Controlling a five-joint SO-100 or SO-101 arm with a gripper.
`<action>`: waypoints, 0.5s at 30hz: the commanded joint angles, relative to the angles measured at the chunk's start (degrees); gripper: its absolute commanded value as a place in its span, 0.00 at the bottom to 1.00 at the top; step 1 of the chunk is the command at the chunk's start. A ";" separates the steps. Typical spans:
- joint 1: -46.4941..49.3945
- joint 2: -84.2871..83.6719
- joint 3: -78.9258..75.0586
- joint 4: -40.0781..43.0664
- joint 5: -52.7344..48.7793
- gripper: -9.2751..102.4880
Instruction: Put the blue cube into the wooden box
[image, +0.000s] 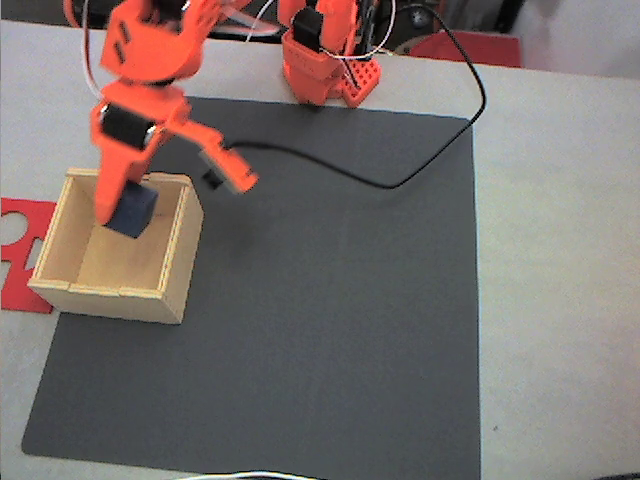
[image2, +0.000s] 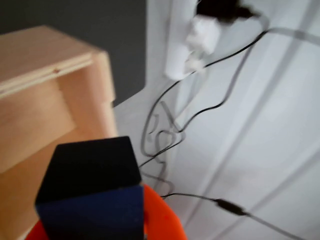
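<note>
Navy matte blue cube (image2: 92, 187), above wooden box (image2: 45, 100)

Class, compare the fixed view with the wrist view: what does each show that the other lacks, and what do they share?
Fixed view alone: the flat red piece beside the box and the arm's orange base.
Wrist view alone: a white plug and thin cables trailing over a white surface.
Both: the blue cube held in the hand over the wooden box.

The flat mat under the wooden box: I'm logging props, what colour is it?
Dark charcoal grey square mat, plain; the fixed view shows it best.
</note>
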 joint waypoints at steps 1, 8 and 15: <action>2.46 -1.76 -4.75 -0.09 2.11 0.09; 5.54 -3.25 -7.47 2.20 3.34 0.08; 7.21 -11.51 -10.63 0.18 4.92 0.08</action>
